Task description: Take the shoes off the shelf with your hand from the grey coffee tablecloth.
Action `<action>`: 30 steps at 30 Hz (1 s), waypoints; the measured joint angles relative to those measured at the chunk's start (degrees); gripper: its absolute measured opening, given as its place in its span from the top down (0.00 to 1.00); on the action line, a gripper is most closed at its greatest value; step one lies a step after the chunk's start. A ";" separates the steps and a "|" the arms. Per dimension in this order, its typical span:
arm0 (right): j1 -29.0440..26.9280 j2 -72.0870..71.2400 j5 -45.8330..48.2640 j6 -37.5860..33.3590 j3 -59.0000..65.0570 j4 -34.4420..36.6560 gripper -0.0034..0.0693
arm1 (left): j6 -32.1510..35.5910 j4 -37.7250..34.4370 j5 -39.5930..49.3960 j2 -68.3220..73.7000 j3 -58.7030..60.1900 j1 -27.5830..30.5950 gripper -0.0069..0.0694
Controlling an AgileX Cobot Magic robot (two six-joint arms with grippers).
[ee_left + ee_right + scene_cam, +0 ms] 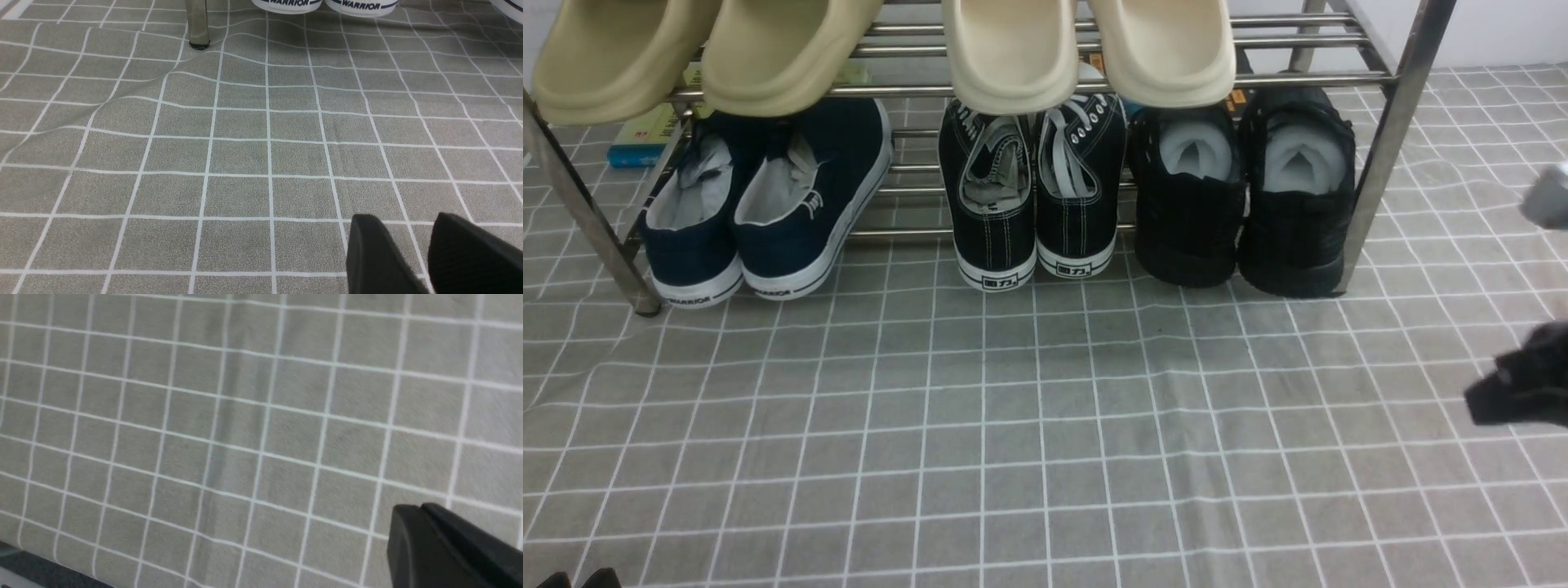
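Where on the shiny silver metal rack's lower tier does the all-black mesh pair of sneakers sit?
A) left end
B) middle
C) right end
C: the all-black mesh sneakers stand by the right leg of the silver metal rack, right of the black canvas pair with white soles.

Navy pair [760, 212]: white-soled sneakers, leftmost in the lower row, heels outward, "WARRIOR" on the heel strips
Black canvas pair [1033, 196]: white soles and stitching, just right of the navy pair
Tan slides [694, 49]: upper row, left
Cream slides [1086, 49]: above the canvas pair
Book [645, 139]: lying flat, far left, behind
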 joint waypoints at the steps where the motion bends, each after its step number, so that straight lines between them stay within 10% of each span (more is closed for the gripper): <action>1: 1.29 2.16 -0.34 -0.26 -1.63 -0.08 0.87 | 0.00 0.00 0.00 0.00 0.00 0.00 0.59; 18: 20.38 28.96 -17.70 1.01 -28.78 -18.30 0.30 | 0.00 0.00 0.00 0.00 0.00 0.00 0.59; 30: 21.03 37.37 -23.26 1.14 -34.34 -31.06 0.23 | 0.00 0.00 0.00 0.00 0.00 0.00 0.59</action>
